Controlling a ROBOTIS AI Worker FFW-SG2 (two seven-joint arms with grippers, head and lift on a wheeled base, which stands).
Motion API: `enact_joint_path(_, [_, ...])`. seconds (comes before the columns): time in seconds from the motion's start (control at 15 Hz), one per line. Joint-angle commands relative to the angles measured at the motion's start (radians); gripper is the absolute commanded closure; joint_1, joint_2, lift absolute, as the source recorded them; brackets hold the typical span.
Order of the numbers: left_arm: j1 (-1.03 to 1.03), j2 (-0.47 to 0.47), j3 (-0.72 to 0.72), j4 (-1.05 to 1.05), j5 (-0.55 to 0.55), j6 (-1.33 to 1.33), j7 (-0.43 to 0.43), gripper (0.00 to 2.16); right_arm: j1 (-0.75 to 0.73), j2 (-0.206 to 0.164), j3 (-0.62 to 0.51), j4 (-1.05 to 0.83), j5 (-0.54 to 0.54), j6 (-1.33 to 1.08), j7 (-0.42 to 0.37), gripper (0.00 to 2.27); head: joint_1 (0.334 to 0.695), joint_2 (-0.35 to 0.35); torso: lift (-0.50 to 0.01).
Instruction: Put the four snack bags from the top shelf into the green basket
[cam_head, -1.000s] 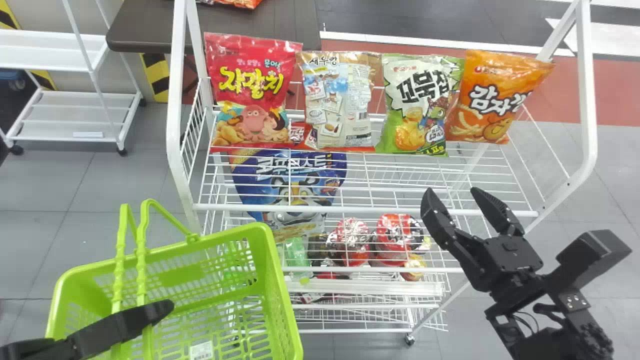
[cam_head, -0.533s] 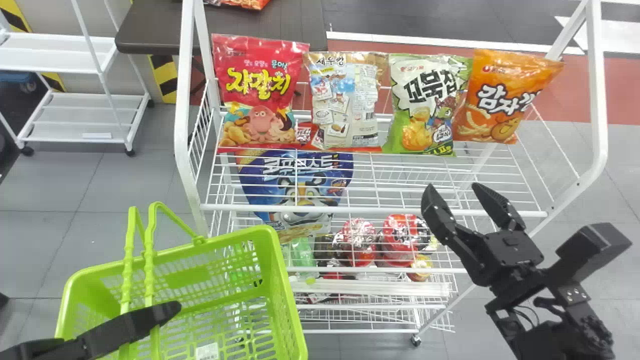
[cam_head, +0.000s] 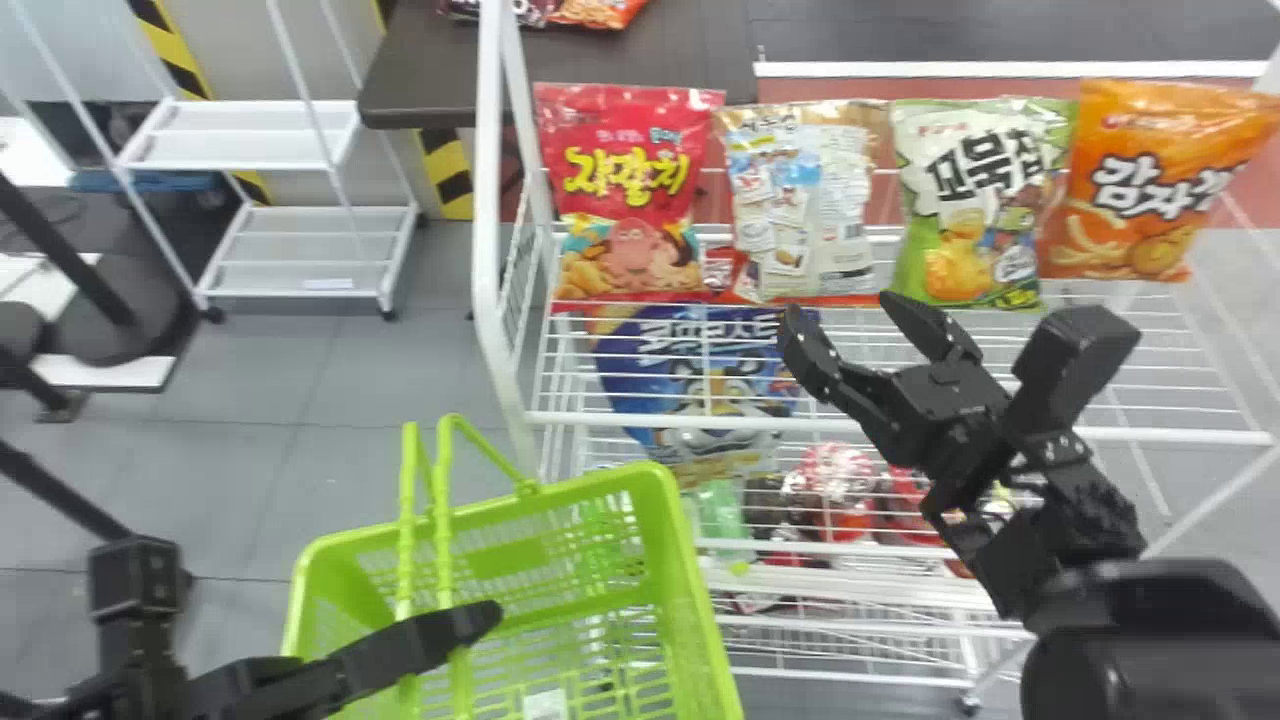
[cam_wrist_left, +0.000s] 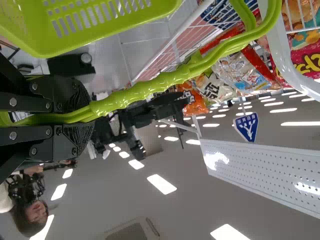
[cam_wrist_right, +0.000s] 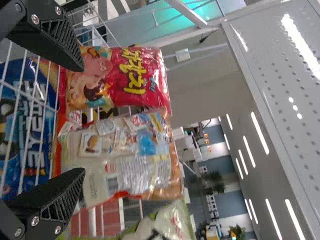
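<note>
While the glossy red bag (cam_head: 630, 200), tan bag (cam_head: 805, 200), green bag (cam_head: 965, 205) and orange bag (cam_head: 1150, 190) line the top shelf (cam_head: 680, 421) at upper right, above grey floor (cam_head: 300, 375), the right gripper (cam_head: 840, 308) hangs near, jaws parted; at lower left, the left gripper (cam_head: 485, 620) has jaws clenched on the basket handles (cam_head: 443, 520).

right end effector (cam_head: 840, 308): parted | four snack bags (cam_head: 632, 200): top shelf (cam_head: 640, 419)

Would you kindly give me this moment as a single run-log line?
top shelf: red bag, beige bag, green bag, orange bag; left gripper: shut on handles of green basket; right gripper: open, empty
</note>
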Motion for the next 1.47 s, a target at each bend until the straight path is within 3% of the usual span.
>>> enact_joint_path(0.0, [-0.004, 0.008, 0.001, 0.018, 0.001, -0.007, -0.01, 2.15, -0.141, 0.004, 0.09, 0.139, -0.016, 0.001, 0.0, 0.09, 0.695, 0.128, 0.0])
enact_joint_path(0.13, [-0.004, 0.01, 0.001, 0.021, 0.001, -0.007, -0.01, 2.15, -0.239, 0.043, 0.136, 0.258, -0.022, -0.015, -0.011, 0.1, 0.695, 0.178, 0.0])
enact_joint_path(0.33, [-0.005, 0.011, 0.001, 0.03, 0.001, -0.007, -0.01, 2.15, -0.36, 0.045, 0.21, 0.403, -0.023, -0.042, -0.06, 0.09, 0.695, 0.245, 0.0])
enact_joint_path(0.73, [-0.014, 0.013, 0.001, 0.038, 0.0, -0.01, -0.01, 2.15, -0.626, 0.045, 0.32, 0.824, -0.011, -0.257, -0.1, 0.09, 0.695, 0.255, 0.0])
enact_joint_path(0.93, [-0.019, 0.013, 0.001, 0.048, 0.001, -0.01, -0.01, 2.15, -0.675, 0.045, 0.354, 0.888, -0.009, -0.263, -0.085, 0.14, 0.695, 0.246, 0.0])
enact_joint_path(1.13, [-0.019, 0.013, -0.002, 0.054, 0.001, -0.019, -0.01, 2.15, -0.704, 0.045, 0.363, 0.925, -0.029, -0.257, -0.016, 0.59, 0.695, 0.259, 0.0])
enact_joint_path(1.2, [-0.021, 0.013, -0.002, 0.054, 0.0, -0.019, -0.01, 2.15, -0.715, 0.045, 0.359, 0.937, -0.049, -0.242, 0.012, 0.91, 0.695, 0.262, 0.0])
enact_joint_path(1.33, [-0.022, 0.013, -0.003, 0.056, 0.0, -0.019, -0.01, 2.15, -0.718, 0.045, 0.354, 0.937, -0.062, -0.208, 0.004, 2.04, 0.695, 0.266, 0.0])
enact_joint_path(1.4, [-0.022, 0.013, -0.003, 0.056, 0.0, -0.019, -0.01, 2.15, -0.718, 0.045, 0.348, 0.937, -0.059, -0.196, 0.006, 2.12, 0.695, 0.261, 0.0])
